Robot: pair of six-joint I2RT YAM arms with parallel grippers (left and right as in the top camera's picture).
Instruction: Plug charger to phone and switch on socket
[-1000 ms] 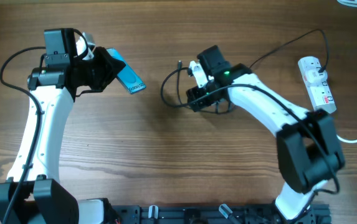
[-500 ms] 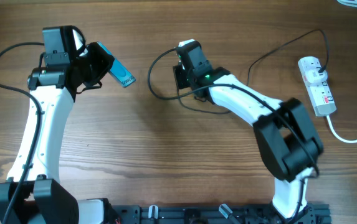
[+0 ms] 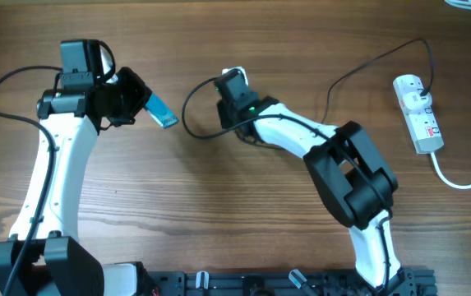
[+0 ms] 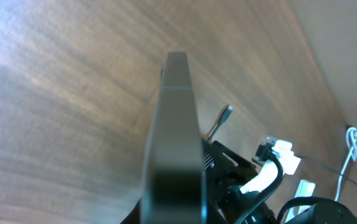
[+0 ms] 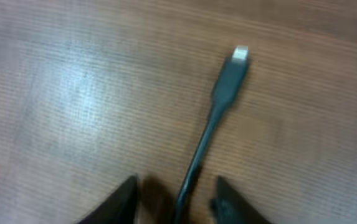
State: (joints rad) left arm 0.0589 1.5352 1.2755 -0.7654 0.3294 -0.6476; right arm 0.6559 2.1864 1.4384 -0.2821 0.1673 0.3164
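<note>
Holding phone (image 3: 161, 111) tilted, left gripper (image 3: 140, 103) clenched on it — right gripper (image 5: 175, 193) stretched toward it, straddling charger (image 5: 228, 87), grip unclear.

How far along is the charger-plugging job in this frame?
Done: nothing final. In hand: the left hand holds the phone raised; the charger runs between the fingers of the right hand, its connector free, not yet in the phone. Left: plugging in, then switching on the socket, untouched at the far right.
</note>
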